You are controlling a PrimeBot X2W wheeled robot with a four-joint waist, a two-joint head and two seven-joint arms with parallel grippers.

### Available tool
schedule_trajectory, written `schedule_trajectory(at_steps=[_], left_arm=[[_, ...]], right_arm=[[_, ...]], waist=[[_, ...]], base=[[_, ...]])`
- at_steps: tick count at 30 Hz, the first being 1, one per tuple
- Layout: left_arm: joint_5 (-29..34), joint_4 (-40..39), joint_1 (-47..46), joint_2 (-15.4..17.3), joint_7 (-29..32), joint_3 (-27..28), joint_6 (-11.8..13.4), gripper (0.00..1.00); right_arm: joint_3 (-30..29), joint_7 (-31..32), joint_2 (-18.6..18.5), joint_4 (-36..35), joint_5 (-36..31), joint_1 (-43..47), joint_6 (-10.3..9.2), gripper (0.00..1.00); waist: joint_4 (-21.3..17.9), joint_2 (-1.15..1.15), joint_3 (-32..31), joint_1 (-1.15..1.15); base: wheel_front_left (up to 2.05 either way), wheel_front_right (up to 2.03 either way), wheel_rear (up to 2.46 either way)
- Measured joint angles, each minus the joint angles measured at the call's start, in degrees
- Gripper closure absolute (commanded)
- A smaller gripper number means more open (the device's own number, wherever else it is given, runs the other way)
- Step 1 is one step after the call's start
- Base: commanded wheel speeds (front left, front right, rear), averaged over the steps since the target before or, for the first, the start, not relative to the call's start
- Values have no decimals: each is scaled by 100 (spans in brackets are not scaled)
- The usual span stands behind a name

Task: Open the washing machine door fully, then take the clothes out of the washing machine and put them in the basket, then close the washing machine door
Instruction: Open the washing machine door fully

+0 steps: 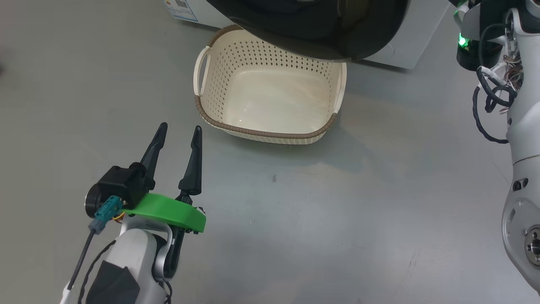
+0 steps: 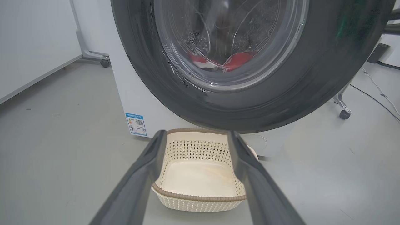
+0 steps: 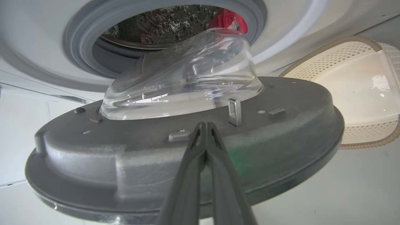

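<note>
The washing machine door [image 2: 312,78], a black rim around clear glass, stands partly open over the basket [image 1: 270,135]. In the right wrist view I see the door's grey inner side [image 3: 125,162] with its glass bowl. My right gripper [image 3: 205,124] is shut with nothing in it, its tips against that inner face near the latch hook [image 3: 234,111]. Red clothes [image 3: 229,20] lie in the drum of the washing machine [image 2: 131,93] and show through the glass [image 2: 240,59]. The cream basket [image 2: 200,197] holds nothing. My left gripper [image 1: 179,128] hangs open over the floor, short of the basket.
Grey floor [image 1: 337,219] spreads around the basket. My right arm [image 1: 523,126] with its cables fills the head view's right edge. Wheeled stand feet [image 2: 104,62] [image 2: 343,114] sit beside the machine, and a cable [image 2: 378,90] runs across the floor at the right.
</note>
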Motion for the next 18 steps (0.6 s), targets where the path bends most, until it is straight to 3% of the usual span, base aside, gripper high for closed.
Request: schedule_trajectory(at_steps=[9,14,18], left_arm=[[2,-13,17,0,0,37,19,0],[40,-10,46,2,0,98,42,0],[102,-1,96,2,0,148,42,0]], right_arm=[[-9,-5,20,-18,48,5,7,100],[-8,-212,62,-75,21,135,244,100],[34,-391,40,-143,-86,357,539,100]], waist=[[-54,0,-62,0],[-110,0,-152,0],[-173,0,-279,0]], base=[[0,0,0],[0,0,0],[0,0,0]])
